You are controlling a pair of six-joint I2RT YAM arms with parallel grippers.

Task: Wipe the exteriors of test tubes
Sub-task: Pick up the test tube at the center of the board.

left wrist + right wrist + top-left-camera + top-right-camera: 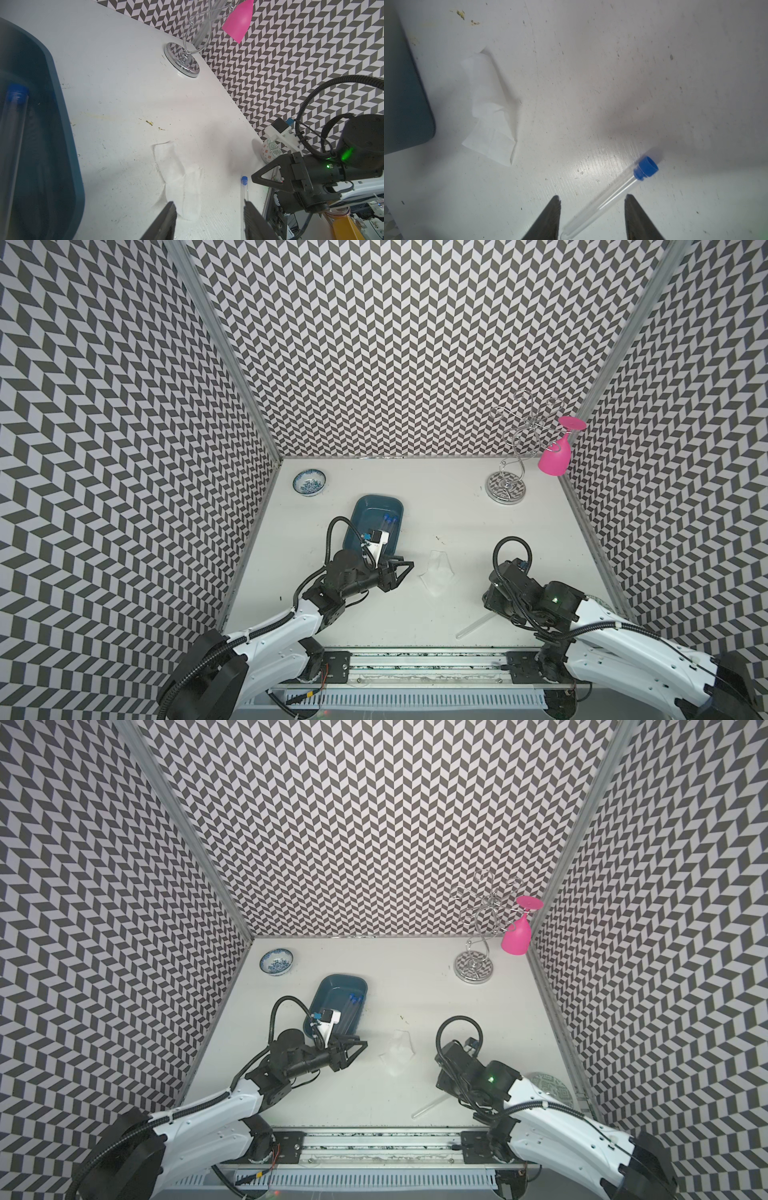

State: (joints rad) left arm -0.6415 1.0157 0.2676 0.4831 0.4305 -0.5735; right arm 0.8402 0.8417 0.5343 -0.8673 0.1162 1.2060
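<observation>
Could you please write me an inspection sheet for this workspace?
Surface: white table, scuffed, yellowish crumbs.
Job's things: one test tube lying on table; other tubes in blue tray; wipe crumpled mid-table.
Clutter: bowl, wire stand with hanging pink glass.
Grippers: left gripper open, empty; right gripper open, straddling the tube.
Cables: black hoses looped at both wrists.
Surroundings: chevron walls on three sides.

White table (374, 614): tray (368, 516), bowl (309, 482), wipe (436, 572), tube (473, 626) (capped), rack (506, 489).
</observation>
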